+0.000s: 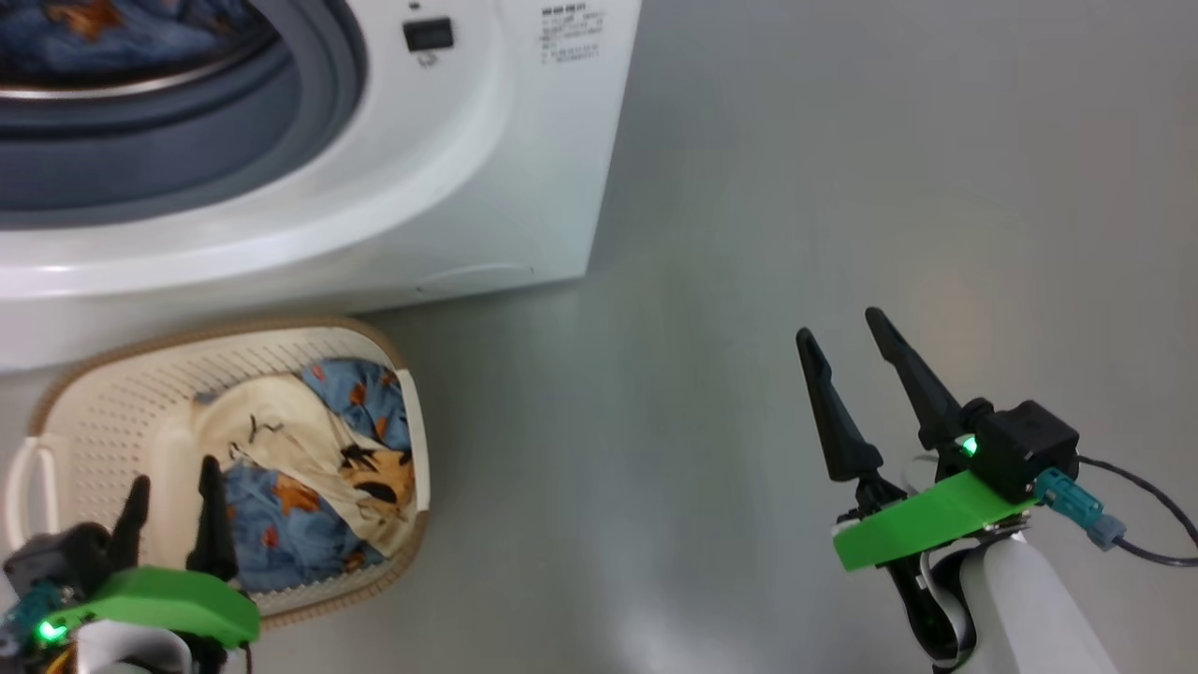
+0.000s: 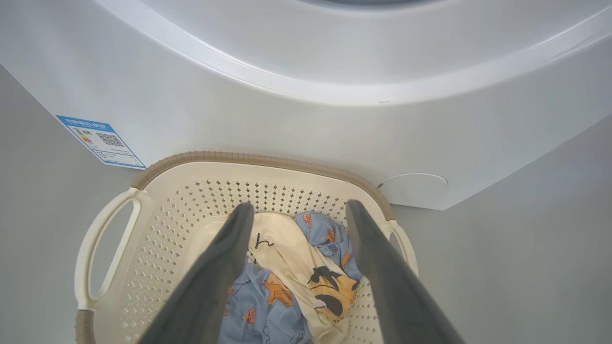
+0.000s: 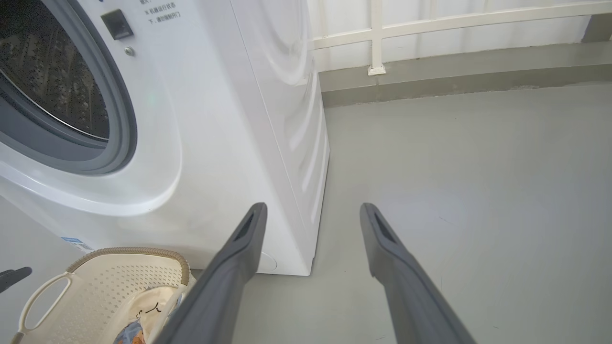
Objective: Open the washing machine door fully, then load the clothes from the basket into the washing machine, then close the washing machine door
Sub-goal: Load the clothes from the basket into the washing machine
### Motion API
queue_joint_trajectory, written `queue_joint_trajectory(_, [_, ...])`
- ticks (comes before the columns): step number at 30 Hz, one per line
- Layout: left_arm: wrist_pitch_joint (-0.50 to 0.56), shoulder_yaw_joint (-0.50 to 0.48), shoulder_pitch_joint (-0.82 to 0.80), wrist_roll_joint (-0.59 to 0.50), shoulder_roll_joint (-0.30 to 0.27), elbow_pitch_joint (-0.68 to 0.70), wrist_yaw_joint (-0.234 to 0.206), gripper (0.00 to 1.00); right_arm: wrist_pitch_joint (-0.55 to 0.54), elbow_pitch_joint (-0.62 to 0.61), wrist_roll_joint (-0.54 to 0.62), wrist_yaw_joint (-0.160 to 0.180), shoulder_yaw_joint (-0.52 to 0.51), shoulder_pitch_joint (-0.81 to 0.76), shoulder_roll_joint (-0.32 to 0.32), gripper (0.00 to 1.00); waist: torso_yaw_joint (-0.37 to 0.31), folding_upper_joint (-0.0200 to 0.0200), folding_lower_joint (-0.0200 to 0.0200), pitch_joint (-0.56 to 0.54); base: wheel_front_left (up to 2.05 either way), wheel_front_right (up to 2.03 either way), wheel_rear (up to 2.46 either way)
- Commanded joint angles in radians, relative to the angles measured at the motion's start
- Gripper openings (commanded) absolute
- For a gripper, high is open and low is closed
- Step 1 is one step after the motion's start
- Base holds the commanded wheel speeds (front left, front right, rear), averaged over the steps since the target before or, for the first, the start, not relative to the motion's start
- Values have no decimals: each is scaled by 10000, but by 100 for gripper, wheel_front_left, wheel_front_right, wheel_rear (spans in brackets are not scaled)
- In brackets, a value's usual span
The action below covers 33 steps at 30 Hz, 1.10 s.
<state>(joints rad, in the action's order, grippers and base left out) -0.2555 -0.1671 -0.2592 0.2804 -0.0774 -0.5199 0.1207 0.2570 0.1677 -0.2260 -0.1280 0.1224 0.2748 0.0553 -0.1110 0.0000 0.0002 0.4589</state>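
1. The left end effector [image 1: 175,482] hangs just over the near-left corner of the scene. Its two dark fingers are apart and hold nothing, and they point down into the basket [image 1: 103,421]. It looks lined up for a grab.
2. The clothes [image 1: 309,468], a blue-and-cream bundle, lie heaped toward the right side of the basket. From the left wrist the fingers straddle the bundle, and I cannot tell whether they touch it.
3. The basket stands on the floor [image 1: 842,187] just beside the lower front of the washing machine [image 1: 449,187], under its uncovered mouth. That placement would keep each carry short.
4. The right end effector [image 1: 840,328] is well off to the right over bare floor, fingers apart and empty. I judge it is parked clear of the loading path.
5. The head view alone catches printed fabric [image 1: 112,28] lying inside the grey rubber ring [image 1: 187,159], so part of the load seems to be in.
6. The right wrist adds the steel drum [image 3: 48,71] wall and a far railing [image 3: 377,38].
7. The left wrist adds the blue label [image 2: 100,141] and the round flap [image 2: 413,184].
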Motion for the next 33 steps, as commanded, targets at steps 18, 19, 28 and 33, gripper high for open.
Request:
queue_joint_trajectory(18, [658, 1168, -2652, 3184, -2281, -3169, 98, 100, 48, -592, -778, -27, 732, 833, -51, 100, -1032, 0, -2, 3390, 0, 0, 0])
queue_joint_trajectory(19, [801, 1262, -2724, 3359, -2398, -3285, 98, 100, 48, -611, -832, -27, 768, 869, -51, 100, -1074, 0, -2, 3492, 0, 0, 0])
queue_joint_trajectory(28, [1561, 2028, -3233, 4618, -3274, -3433, 99, 100, 48, -680, -1294, -27, 1020, 1109, -51, 100, -1394, 0, -2, 4322, 0, 0, 0])
queue_joint_trajectory(33, [1987, 2181, -3466, 5404, -3672, -3309, 99, 100, 48, -701, -1533, -27, 1173, 1236, -51, 100, -1556, 0, -2, 4708, 0, 0, 0])
